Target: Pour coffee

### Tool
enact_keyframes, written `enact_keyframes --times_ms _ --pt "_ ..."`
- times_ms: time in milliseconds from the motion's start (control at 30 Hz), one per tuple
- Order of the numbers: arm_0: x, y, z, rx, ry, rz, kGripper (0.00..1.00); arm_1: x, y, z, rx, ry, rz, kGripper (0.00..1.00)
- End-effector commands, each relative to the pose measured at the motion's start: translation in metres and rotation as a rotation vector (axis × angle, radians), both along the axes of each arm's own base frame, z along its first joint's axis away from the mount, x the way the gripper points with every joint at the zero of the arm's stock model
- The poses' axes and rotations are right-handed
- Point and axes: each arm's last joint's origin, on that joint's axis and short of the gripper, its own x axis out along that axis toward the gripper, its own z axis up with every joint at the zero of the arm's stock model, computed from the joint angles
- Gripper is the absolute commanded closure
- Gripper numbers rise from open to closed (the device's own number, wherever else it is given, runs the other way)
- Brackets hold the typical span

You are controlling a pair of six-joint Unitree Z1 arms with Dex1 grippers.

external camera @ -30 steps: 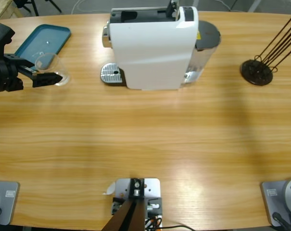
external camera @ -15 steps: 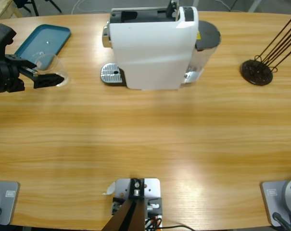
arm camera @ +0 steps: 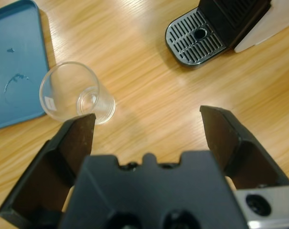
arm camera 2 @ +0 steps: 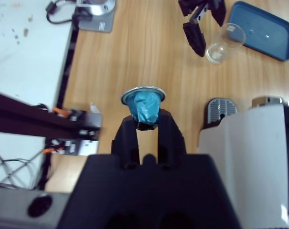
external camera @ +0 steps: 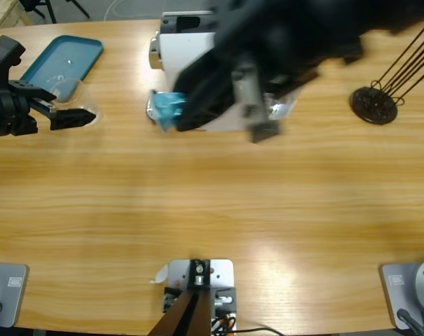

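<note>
Right now the right gripper (arm camera 2: 143, 125) is clamped narrow on a teal coffee capsule (arm camera 2: 143, 108), jaws pinching its lower body w/ the silver foil rim turned away from the gripper body. Seen from the high view, that arm is a big dark blur up close under the camera, covering most of the white coffee machine (external camera: 190, 66); the capsule (external camera: 168, 108) shows at its tip, over the spot where the machine's drip tray sits. In the right wrist view the machine (arm camera 2: 249, 143) is just beside the gripper body, w/ its slotted drip tray (arm camera 2: 219, 109) off to one side of the capsule.

Left gripper (arm camera: 149, 125) stands wide, nothing between the jaws. A clear glass cup (arm camera: 76, 94) is on the wooden table (arm camera: 149, 71) just ahead of one jaw tip, looks touching or nearly so, can't tell which. It's outside the gap, not inside it. Past the cup is a blue tray (arm camera: 14, 57), cup beside its edge, not on it. Farther ahead of the other jaw is the drip tray (arm camera: 194, 37), well apart from the cup.

High view: left gripper (external camera: 77, 110) comes in from the side edge, cup (external camera: 78, 99) at its jaw tips, blue tray (external camera: 61, 59) just beyond. A black wire stand (external camera: 374, 103) w/ thin rods sits on the far side of the machine, well apart from both grippers.
</note>
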Motion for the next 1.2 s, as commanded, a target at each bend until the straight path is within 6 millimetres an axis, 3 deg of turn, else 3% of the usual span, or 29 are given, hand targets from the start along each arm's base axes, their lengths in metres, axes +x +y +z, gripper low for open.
enact_keyframes --times_ms 33,267,600,1200 --pt "-0.001 -0.003 -0.005 -0.007 0.025 -0.026 0.059 0.045 0.037 -0.037 -0.093 -0.045 0.041 1.0" --pt "0.0 -0.005 -0.007 -0.003 0.032 -0.029 0.059 0.085 0.03 -0.025 -0.103 -0.164 -0.1 1.0" --pt "0.001 -0.006 -0.008 0.001 0.037 -0.03 0.059 0.137 0.03 -0.037 -0.108 -0.197 -0.179 1.0" --pt "0.001 -0.006 -0.008 0.0 0.04 -0.031 0.059 0.152 0.026 -0.048 -0.152 -0.206 -0.222 1.0"
